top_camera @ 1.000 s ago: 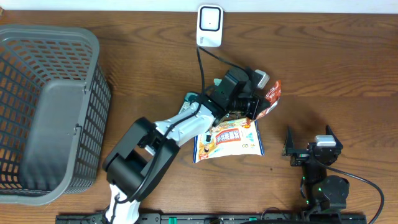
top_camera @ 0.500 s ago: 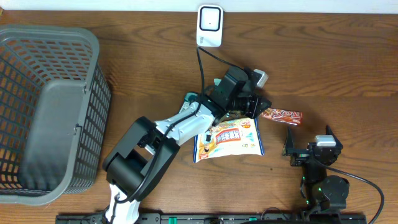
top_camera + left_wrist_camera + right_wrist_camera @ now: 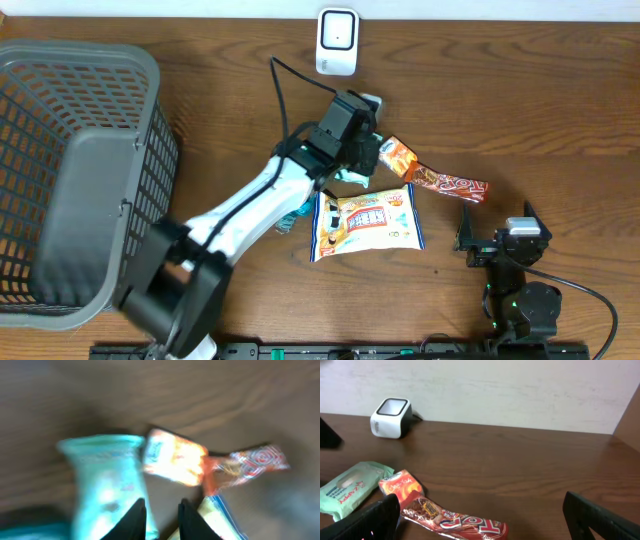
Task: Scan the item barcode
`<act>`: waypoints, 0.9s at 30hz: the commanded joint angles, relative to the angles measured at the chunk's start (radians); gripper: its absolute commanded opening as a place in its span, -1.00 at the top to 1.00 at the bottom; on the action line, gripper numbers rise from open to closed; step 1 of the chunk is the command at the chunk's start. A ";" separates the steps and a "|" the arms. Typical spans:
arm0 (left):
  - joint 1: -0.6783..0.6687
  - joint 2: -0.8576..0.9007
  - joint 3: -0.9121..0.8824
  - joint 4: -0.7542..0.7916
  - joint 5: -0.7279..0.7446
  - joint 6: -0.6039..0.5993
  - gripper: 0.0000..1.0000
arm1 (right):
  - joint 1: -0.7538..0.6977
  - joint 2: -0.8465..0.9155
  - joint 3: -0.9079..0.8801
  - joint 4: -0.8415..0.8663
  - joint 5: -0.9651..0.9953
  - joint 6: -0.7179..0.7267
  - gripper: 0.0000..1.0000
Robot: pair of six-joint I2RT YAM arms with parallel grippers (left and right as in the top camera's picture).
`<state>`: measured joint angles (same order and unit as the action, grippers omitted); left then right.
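A: What cld go wrong from here?

B: Start at the left claw (image 3: 161, 505). Jaws are only a crack apart w/ nothing btwn them, tho the view's blurred. If it goes down like that, it prob shoves a wrapper instead of pinching it. It's crowded too: green pack (image 3: 105, 485) just left of the fingers (image 3: 136, 520), snack bag (image 3: 365, 222) just beside, candy bar (image 3: 438, 179) beyond. Easy to nip the wrong pkt, or two at once.

A: And further out?

B: Bar's thin & glossy, flat on the table (image 3: 520, 110). It cld slide or twist in a grip, so the code ends up facing away from the scanner (image 3: 338, 40) at top centre. No barcode visible on it, so which side to show is a guess.

A: Where's the bar vs the claw?

B: I take the bar as the item. Wrist view: just past the fingertips, up & right, not touching afaict. Overhead: centre-right of frame, orange end near the claw, red end pointing lower right toward the right claw (image 3: 496, 222), which sits wide open, empty, well apart.
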<state>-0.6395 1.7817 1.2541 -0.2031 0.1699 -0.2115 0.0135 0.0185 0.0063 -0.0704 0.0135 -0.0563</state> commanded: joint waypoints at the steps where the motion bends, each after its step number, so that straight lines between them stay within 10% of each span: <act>1: -0.001 -0.122 0.008 -0.034 -0.274 0.161 0.55 | 0.007 -0.002 -0.001 -0.005 -0.005 -0.008 -0.98; 12: 0.000 -0.476 0.008 0.295 -0.803 0.659 0.53 | 0.007 -0.002 -0.001 -0.005 -0.005 -0.008 -0.99; 22: 0.002 -0.594 0.006 0.242 -0.750 1.158 -0.21 | 0.007 -0.002 -0.001 -0.005 -0.005 -0.009 -0.98; 27: 0.006 -0.644 0.005 0.057 -0.615 1.105 -0.48 | 0.007 -0.002 -0.001 -0.005 -0.005 -0.008 -0.99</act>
<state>-0.6392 1.1759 1.2545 -0.1059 -0.5392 0.8516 0.0135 0.0185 0.0063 -0.0704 0.0135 -0.0563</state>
